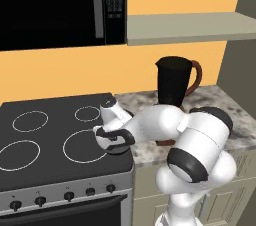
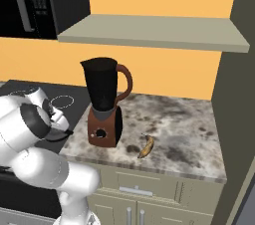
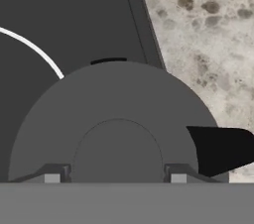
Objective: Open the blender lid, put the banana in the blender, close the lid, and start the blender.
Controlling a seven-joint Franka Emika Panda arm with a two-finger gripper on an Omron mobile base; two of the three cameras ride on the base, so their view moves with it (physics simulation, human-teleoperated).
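Note:
The blender [image 1: 175,82] [image 2: 104,99] stands at the left end of the stone counter, its dark jar open at the top. The blender lid [image 3: 119,109], a dark grey disc, is low over the stove's right edge beside the counter, and it shows under the hand as a dark disc [image 1: 119,146]. My gripper [image 3: 115,178] [image 1: 116,140] is shut on the blender lid, and its fingertips [image 3: 52,178] flank the central knob. The lid's small tab points toward the counter. The banana [image 2: 146,146] lies on the counter to the right of the blender, near the front edge.
The black stove [image 1: 50,120] with white burner rings lies left of the counter [image 2: 184,124]. A microwave [image 1: 50,5] hangs above the stove. A grey shelf [image 2: 149,32] juts out over the blender. A dark wall closes off the counter's right end.

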